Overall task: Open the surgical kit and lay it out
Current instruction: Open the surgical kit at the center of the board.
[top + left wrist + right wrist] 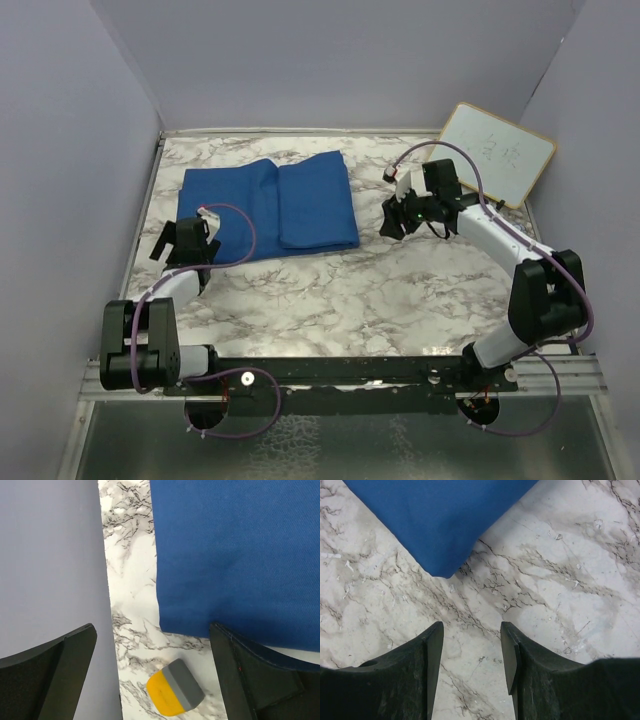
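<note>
Cloth wrap [270, 205] royal blue, folded flat. Only on left wrist we see orange-grey block [175, 687], at 6 o'clock of its corner. Left gripper [152, 630] wide, right gripper [471, 627] half-spread, both empty.

Top cam: blue cloth wrap [270, 205] lies folded toward the table's far-left corner, so I can't see what's under or inside it. Writing on the whiteboard [497, 153] at the far-right corner is too small to read. Both grippers' jaws look too small & dark there to judge. L wrist cam: wrap runs off pic's top & right edges; left gripper [152, 627] fingers cut off at bottom. R wrist cam: only one wrap corner shows, rest cut off at top; right gripper [471, 625] fingers cut off at bottom.
</note>
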You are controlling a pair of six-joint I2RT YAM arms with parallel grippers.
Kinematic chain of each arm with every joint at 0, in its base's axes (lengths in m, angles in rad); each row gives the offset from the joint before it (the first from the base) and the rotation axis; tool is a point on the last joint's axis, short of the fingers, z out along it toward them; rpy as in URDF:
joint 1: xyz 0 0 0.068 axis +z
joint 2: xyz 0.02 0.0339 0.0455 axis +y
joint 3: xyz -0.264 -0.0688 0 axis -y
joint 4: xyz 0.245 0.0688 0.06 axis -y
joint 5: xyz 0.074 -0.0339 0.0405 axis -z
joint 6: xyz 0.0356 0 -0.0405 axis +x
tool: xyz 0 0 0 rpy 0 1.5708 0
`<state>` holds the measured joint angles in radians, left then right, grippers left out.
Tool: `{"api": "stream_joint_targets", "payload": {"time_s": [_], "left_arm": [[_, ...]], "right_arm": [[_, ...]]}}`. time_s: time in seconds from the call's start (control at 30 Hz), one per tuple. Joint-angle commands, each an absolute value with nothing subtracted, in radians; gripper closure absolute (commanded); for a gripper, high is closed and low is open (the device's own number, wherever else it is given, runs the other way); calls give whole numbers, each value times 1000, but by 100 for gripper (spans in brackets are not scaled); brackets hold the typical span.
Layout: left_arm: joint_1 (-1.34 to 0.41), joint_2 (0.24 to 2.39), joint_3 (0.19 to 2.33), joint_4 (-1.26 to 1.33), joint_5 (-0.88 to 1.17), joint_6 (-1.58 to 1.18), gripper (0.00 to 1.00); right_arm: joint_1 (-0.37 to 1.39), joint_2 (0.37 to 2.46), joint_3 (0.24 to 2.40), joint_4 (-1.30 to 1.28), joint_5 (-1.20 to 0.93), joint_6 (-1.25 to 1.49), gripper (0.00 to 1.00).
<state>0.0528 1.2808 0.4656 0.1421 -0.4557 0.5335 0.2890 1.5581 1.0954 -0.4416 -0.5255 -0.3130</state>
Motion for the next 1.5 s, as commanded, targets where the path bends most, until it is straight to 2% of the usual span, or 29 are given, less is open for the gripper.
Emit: {"api": "stream_joint_targets", "payload": {"time_s": [0.0,0.33,0.57,0.73,0.93,1.23,1.47], "left_arm": [[55,1334,527,201,-460,514,1],[56,1367,689,133,-262,432,1],[61,1451,774,99,-151,342,1],[101,1522,839,59,-67,264,1],[171,1604,919,-32,71,196,3],[187,1601,915,-49,114,187,5],[187,1584,896,-49,142,185,7]], "right_arm": [[308,1566,1143,-435,-603,-338,49],[487,1665,1308,-392,-596,-376,40],[676,1819,1463,-379,-478,-410,30],[780,1941,1558,-377,-386,-445,28],[851,2063,1637,-354,-295,-485,28],[905,2180,1690,-333,-171,-530,29],[911,2206,1688,-297,-40,-517,42]]}}
